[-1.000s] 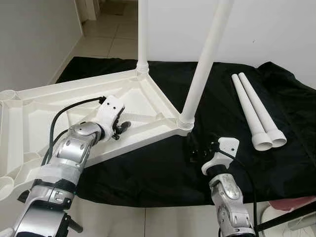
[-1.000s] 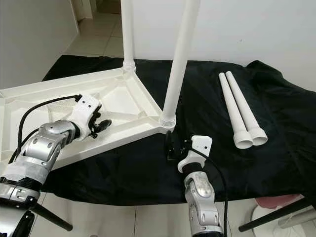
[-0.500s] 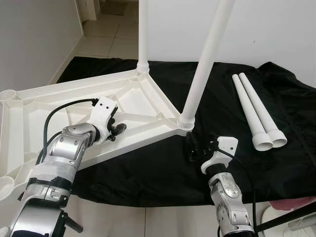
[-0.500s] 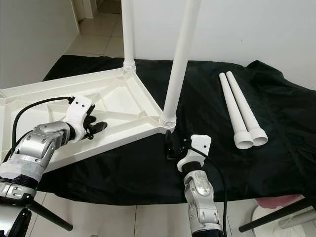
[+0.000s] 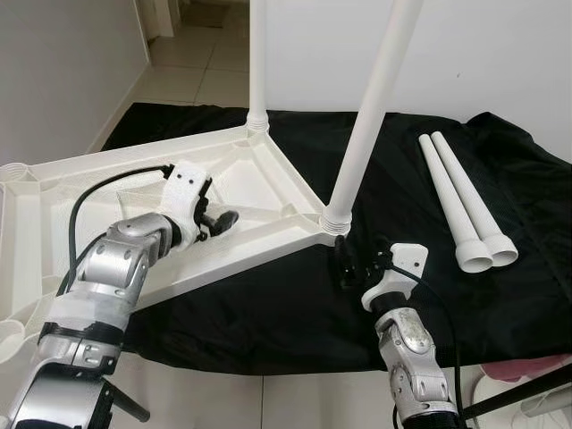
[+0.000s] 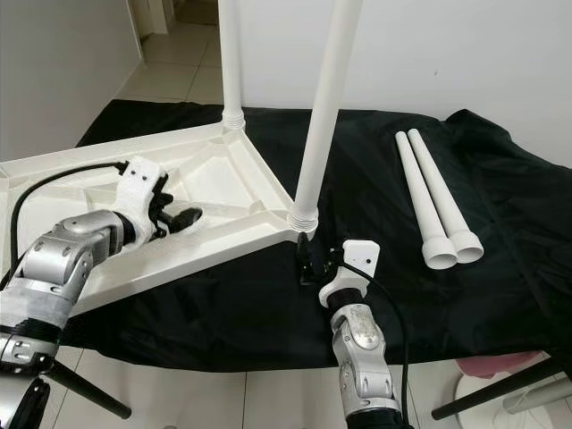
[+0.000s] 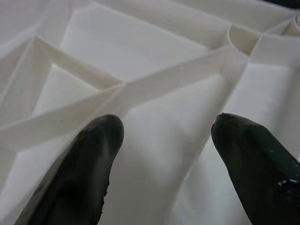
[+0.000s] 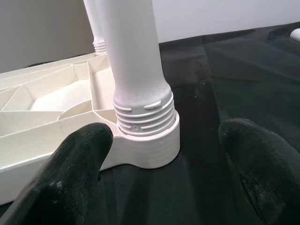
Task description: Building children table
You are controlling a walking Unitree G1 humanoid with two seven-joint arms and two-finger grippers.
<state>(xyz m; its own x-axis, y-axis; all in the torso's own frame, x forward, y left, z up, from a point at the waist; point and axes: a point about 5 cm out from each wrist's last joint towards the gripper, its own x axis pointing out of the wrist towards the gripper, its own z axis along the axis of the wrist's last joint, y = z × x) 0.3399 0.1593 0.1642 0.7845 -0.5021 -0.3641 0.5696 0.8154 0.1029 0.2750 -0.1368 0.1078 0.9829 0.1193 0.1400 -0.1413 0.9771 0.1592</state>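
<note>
Left eye view. The white ribbed plastic tabletop (image 5: 134, 192) lay upside down, partly on the bench draped in black cloth (image 5: 268, 304) and partly overhanging its left edge. Two white tapered plastic legs stood screwed into its corner sockets: the near leg (image 5: 371, 107) and the far leg (image 5: 258, 63). Two more loose white legs (image 5: 465, 201) lay side by side on the cloth, well apart to my right. My left gripper (image 5: 219, 222) rested over the ribs of the underside; my right gripper (image 5: 347, 266) sat on the cloth just beside the near leg's socket.

Right eye view. The same layout appeared; the socket collar (image 6: 304, 221) of the near leg sat at the tabletop's near corner, with my right gripper just below it.

Left wrist view. My left gripper's fingers (image 7: 84, 164) were spread, hovering over a crossing of ribs (image 7: 117, 91) and pinching nothing.

Right wrist view. My right gripper's fingers (image 8: 77, 164) were spread wide on either side of the threaded base (image 8: 143, 115) of the near leg, apart from it.

Step in hand, as I judged it: two of four legs were fitted, and I was steadying or checking the near one. The next move called for fetching a loose leg and threading it into an open corner socket at the overhanging side.
</note>
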